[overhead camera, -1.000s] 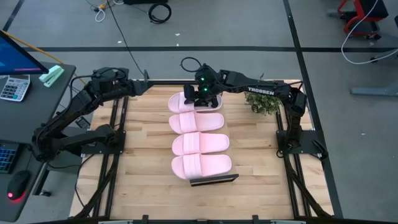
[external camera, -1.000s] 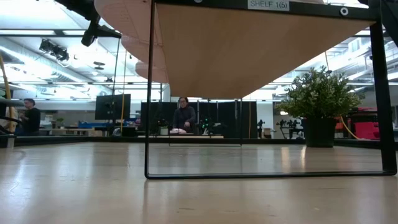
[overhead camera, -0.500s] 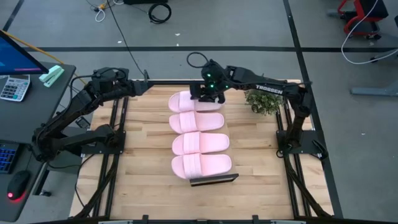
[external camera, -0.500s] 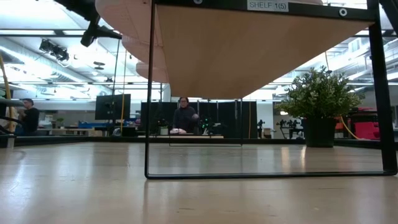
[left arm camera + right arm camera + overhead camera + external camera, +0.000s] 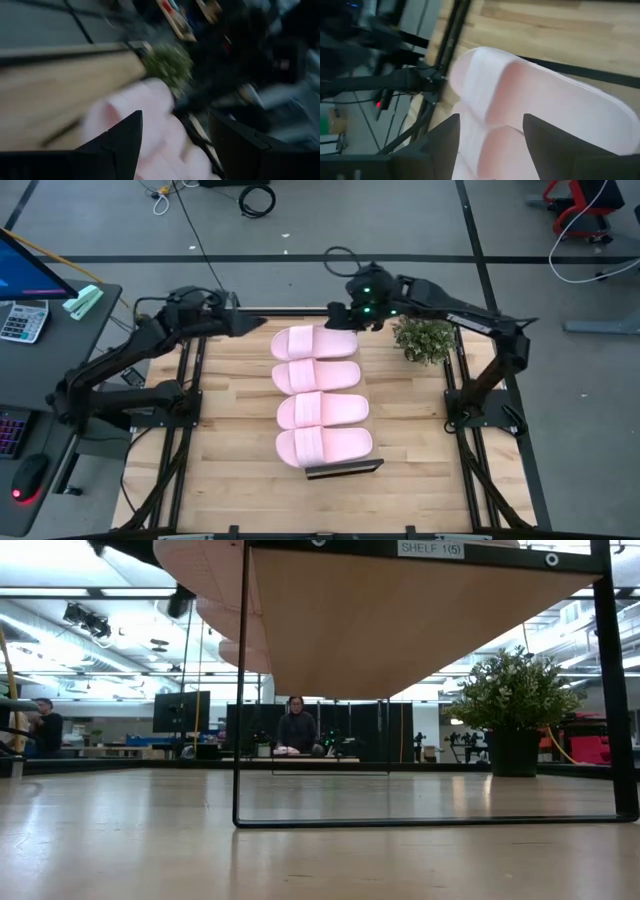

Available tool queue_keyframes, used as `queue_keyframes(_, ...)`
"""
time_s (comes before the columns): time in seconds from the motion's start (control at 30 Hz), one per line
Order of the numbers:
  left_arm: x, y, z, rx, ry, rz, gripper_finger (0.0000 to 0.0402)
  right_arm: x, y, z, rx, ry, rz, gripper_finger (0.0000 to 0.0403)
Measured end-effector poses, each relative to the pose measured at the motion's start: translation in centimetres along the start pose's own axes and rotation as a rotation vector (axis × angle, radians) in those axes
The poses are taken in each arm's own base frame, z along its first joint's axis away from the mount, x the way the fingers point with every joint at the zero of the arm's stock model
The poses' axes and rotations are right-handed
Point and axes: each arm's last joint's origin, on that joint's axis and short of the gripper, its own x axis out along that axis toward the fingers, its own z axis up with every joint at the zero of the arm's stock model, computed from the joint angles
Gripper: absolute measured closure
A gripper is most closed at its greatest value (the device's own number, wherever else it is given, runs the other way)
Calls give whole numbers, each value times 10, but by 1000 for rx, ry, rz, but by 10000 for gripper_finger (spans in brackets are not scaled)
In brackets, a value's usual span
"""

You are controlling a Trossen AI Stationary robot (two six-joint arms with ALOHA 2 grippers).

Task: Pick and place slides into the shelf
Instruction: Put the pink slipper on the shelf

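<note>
Since a second ago, your right gripper is no longer sitting over the farthest slide; it is hanging beyond the far end of the row, near the potted plant, fingers spread wide and holding nothing. Your left gripper is reaching in farther than before, now just beside that same end of the row, fingers parted and empty.

You are looking at four slides lying side by side in a row on the shelf, which is running down the middle of the tabletop. None is touching a gripper. In the low view the shelf's pale panel is filling the upper frame, with a person sitting in the room behind.
</note>
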Motion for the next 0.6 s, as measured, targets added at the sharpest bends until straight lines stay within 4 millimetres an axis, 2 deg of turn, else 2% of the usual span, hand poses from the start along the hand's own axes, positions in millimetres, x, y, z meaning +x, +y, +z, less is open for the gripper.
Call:
queue_keyframes(0.1,17,3,1,-50,80,-70,171,-21,4,-4,-36,-33,18,198)
queue_keyframes(0.2,29,8,2,-84,106,-51,178,-37,7,-10,-68,-57,23,222)
queue_keyframes(0.33,36,-2,14,-79,105,-52,205,-53,11,-22,-110,-67,25,258)
queue_keyframes(0.43,36,-18,28,-6,119,-40,231,-61,14,-31,-149,-71,19,288)
queue_keyframes(0.6,43,-36,44,184,216,151,272,-62,17,-46,-219,-20,-5,349)
